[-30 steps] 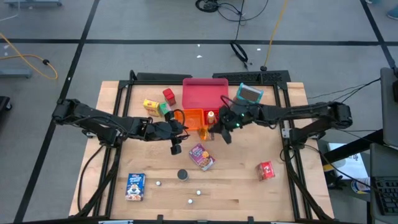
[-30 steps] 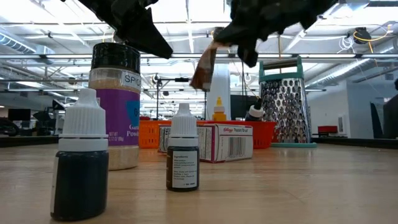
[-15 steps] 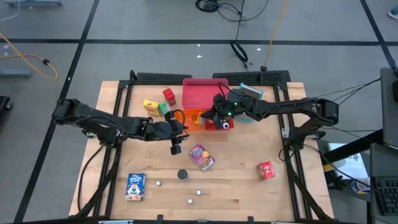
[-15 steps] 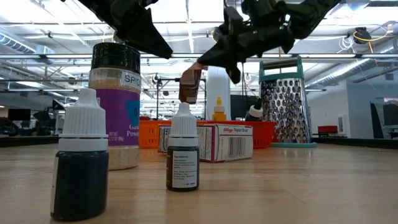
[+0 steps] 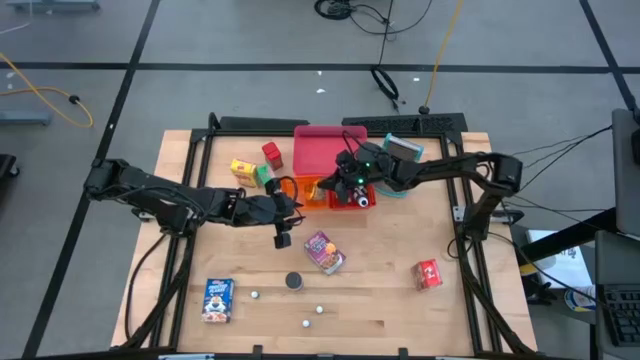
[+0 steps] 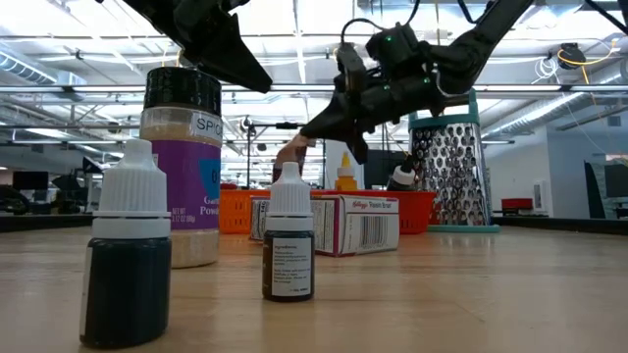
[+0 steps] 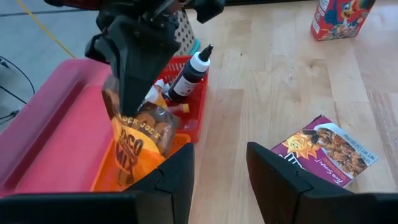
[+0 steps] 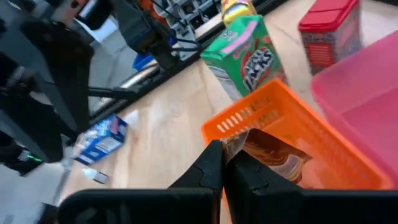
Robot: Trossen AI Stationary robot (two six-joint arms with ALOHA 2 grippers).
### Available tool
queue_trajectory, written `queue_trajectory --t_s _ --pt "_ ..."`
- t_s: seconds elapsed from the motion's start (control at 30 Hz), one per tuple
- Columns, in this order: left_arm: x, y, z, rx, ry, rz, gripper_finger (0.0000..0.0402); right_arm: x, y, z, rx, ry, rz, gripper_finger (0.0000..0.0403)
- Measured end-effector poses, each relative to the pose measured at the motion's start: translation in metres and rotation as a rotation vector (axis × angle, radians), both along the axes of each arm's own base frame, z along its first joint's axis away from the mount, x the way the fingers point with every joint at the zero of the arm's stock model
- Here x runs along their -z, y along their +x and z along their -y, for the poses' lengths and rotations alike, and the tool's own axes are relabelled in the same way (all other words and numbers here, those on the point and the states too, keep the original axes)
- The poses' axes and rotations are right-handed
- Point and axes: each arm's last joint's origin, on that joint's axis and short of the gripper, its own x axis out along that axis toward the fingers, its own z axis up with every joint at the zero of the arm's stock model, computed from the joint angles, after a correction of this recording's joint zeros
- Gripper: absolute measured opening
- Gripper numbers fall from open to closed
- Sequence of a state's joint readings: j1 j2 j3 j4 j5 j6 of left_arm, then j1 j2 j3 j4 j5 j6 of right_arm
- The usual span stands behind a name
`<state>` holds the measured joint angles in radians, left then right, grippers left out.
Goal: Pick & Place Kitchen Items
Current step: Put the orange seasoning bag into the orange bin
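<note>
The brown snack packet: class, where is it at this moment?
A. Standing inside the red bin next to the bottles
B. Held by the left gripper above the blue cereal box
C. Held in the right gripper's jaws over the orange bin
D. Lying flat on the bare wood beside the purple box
C: the right gripper is shut on the brown snack packet, which hangs over the orange bin.

Light wooden table (image 5: 400, 300) with black metal frame rails along its edges. Flat pink-red plastic tray (image 5: 318, 147) at the far middle; small orange slotted plastic bin (image 5: 312, 187) touching its near edge, small red plastic bin (image 5: 366, 199) just beside the orange one. Metal box grater with teal trim (image 6: 451, 162) upright near the red bin. Grey floor with black tape lines (image 5: 130, 66), yellow cable (image 5: 60, 95) and black cables (image 5: 385, 80) lying on it.
</note>
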<state>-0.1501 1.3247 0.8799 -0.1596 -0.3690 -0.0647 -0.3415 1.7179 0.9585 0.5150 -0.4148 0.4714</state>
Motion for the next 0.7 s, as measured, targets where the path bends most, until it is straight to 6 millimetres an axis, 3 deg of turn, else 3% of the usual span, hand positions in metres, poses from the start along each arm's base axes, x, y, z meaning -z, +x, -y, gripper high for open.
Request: queue_trajectory --t_s 0.4,0.7 --pt "0.000 0.000 0.000 0.000 0.000 0.000 0.0150 0.016 -0.002 0.019 0.043 0.014 -0.042 0.0007" --pt "0.000 0.000 0.000 0.000 0.000 0.000 0.0150 0.017 -0.003 0.020 0.045 0.004 -0.049 0.0079"
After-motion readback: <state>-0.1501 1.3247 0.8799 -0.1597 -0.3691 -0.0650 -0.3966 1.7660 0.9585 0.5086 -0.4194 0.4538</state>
